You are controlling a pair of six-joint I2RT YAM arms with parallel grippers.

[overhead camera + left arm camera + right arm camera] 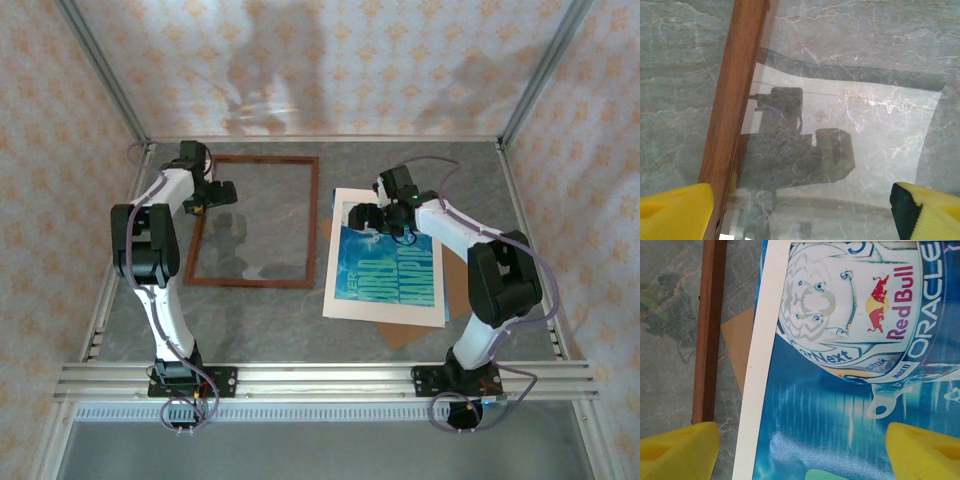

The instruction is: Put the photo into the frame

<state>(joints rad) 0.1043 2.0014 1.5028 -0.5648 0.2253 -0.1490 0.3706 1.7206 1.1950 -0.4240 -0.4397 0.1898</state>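
Over the far left corner of the frame (250, 283), we see the left gripper (215, 193) spread wide and empty, one yellow finger (675, 212) above the left rail and the other above what looks like a glass pane inside it, though glare leaves us unsure. Right of the frame, the right gripper (365, 215) also hangs open with nothing in it. It sits above the photo (840, 405), which lies face up just beside the frame's right rail, stacked with a cream mat (340, 295) and a brown backing board (405, 335).
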